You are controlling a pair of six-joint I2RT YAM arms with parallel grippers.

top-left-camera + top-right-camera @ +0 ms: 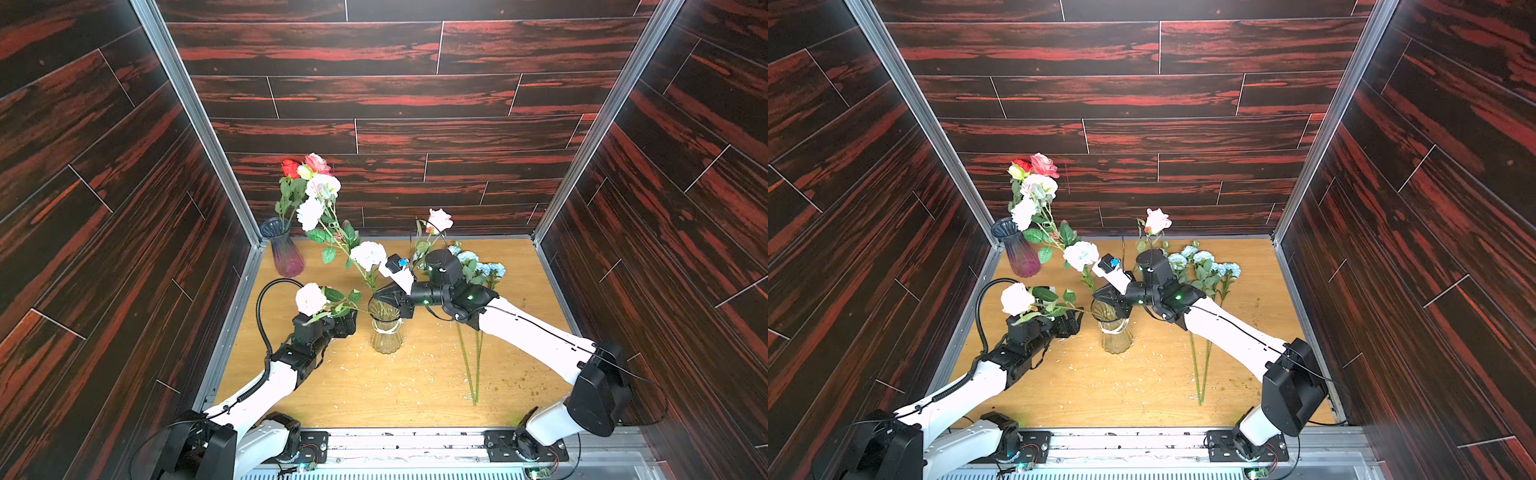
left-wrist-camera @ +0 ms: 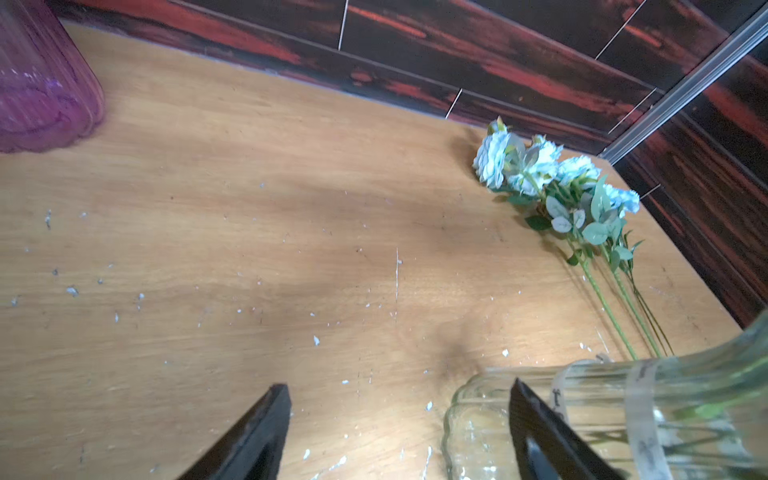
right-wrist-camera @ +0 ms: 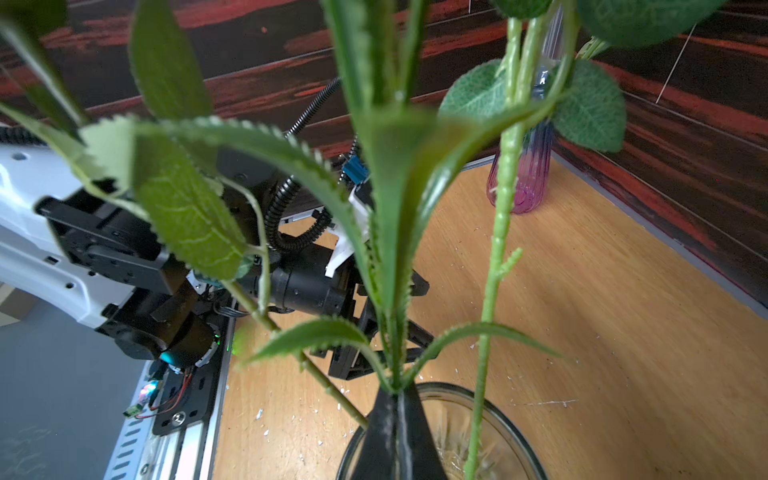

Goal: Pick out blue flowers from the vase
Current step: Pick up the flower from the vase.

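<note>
Right jaws are clenching a stem (image 3: 394,324) at the clear vase (image 1: 385,336) mouth, left jaws gaping at its nine o'clock; snagging leaves could tip it. Blue flowers (image 1: 496,270) are lying at two o'clock.

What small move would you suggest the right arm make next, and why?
Probably raise the right gripper straight up: it is shut on a green stem at the clear vase rim, apparently the pale blue bloom's, not yet drawn out.
</note>
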